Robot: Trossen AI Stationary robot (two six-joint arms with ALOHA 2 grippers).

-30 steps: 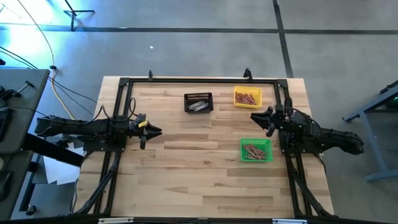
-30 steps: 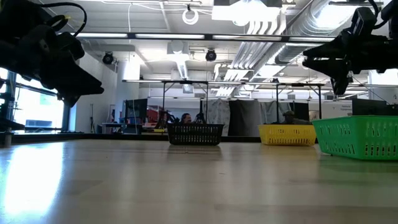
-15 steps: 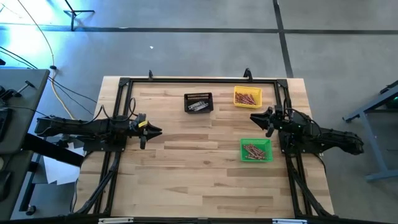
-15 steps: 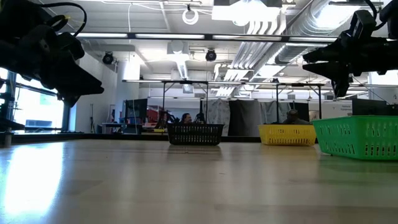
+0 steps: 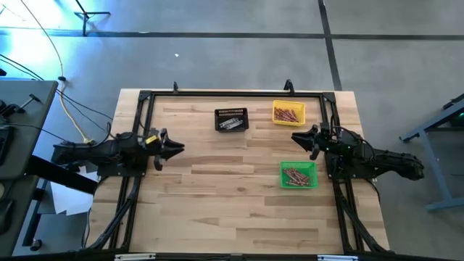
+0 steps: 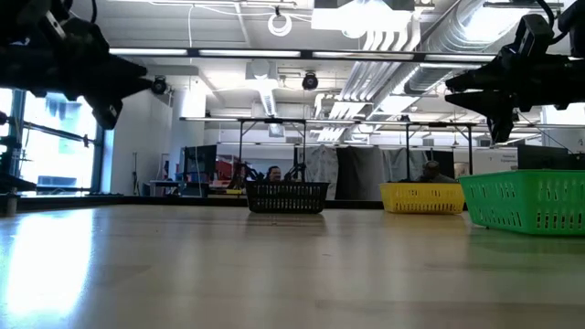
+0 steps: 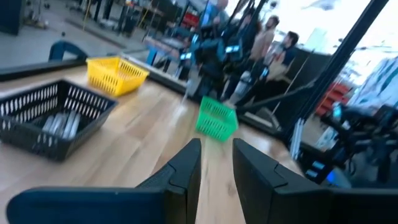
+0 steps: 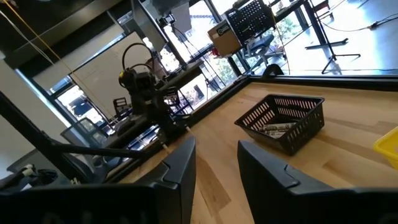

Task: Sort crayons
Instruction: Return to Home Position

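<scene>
Jaws on both arms are slightly spread and grip nothing. The left jaws hang over the left side of the surface and point toward its middle. The right jaws hang over the right side and point inward, near the gap between two of the bins. The low view shows both pairs raised well clear of the wood. The left arm reaches in across the left edge and the right arm across the right edge, each lying low along its own side. Three small bins stand upright on the right half and far part of the surface, apart from one another. The green bin stands on the right, just beside the right arm. The yellow bin is near the far right corner, and the black bin is near the far edge, about midway across. Every stick in view lies inside a bin. The orange-brown crayons are heaped in the green bin and the yellow bin, and the grey crayons in the black bin. Beyond the surface, the left wrist view shows people in the room, too blurred to tell more.
</scene>
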